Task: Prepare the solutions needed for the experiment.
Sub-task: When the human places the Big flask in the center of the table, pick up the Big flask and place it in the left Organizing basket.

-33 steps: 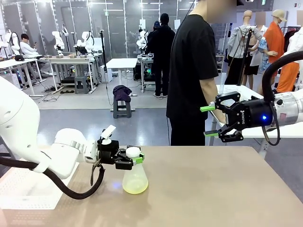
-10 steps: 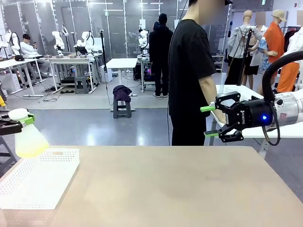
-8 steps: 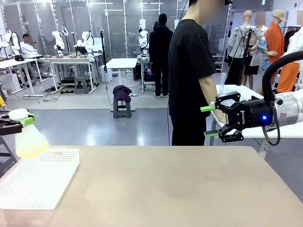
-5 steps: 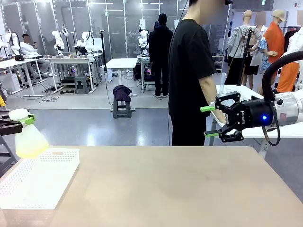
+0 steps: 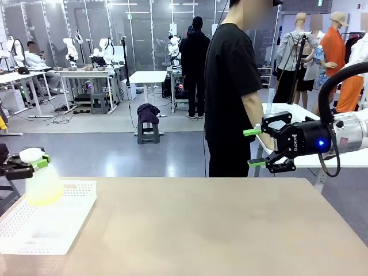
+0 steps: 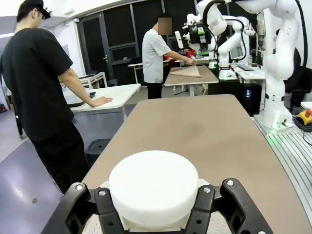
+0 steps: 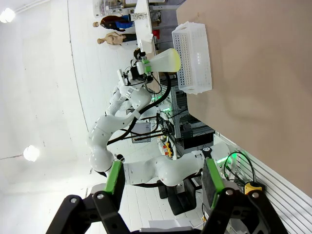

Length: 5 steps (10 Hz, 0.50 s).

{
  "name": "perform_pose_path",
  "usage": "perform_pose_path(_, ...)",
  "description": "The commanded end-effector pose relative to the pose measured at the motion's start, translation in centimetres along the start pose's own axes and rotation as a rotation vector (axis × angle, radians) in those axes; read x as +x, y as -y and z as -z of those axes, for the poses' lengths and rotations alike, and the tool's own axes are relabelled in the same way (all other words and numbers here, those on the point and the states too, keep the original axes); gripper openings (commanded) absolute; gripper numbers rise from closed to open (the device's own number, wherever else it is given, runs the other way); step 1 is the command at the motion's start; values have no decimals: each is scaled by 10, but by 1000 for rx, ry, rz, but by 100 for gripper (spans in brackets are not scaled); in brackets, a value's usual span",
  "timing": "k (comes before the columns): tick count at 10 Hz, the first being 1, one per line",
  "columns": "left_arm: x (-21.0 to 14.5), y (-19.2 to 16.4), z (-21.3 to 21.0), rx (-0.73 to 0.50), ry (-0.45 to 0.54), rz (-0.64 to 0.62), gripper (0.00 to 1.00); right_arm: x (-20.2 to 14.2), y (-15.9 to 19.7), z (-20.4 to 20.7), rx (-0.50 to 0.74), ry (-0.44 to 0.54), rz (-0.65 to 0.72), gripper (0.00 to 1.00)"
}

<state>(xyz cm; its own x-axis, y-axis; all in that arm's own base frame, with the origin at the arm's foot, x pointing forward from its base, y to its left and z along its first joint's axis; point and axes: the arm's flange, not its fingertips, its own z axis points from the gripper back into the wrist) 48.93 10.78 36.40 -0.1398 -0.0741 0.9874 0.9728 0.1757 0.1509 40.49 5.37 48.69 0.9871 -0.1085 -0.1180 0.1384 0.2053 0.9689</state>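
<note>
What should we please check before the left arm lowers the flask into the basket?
1. Grip: the left tool is shut on the neck of the conical flask: ok.
2. Flask upright, yellow-green solution sitting in its base: ok.
3. White cap on the flask's mouth: ok; whether it is tight, cannot tell.
4. Flask above the white perforated basket: ok in the front view; its exact place over the basket, cannot tell.
5. Basket floor where the flask would land: bare in the part that shows; the part behind the flask, cannot tell.
6. Right tool open, off beyond the table's far right edge: ok.
</note>
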Motion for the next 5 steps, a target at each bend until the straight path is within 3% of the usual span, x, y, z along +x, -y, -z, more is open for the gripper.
perform_pose_path(1, -20, -17, -5, -70, 33, 14, 22, 0, 0, 0, 4, -3, 0, 81)
perform_pose_path(2, -31, -20, -1, -101, 46, 52, 22, 0, 0, 0, 4, -3, 0, 81)
perform_pose_path(5, -59, -26, 6, -130, 10, 4, 22, 0, 0, 0, 4, -3, 0, 81)
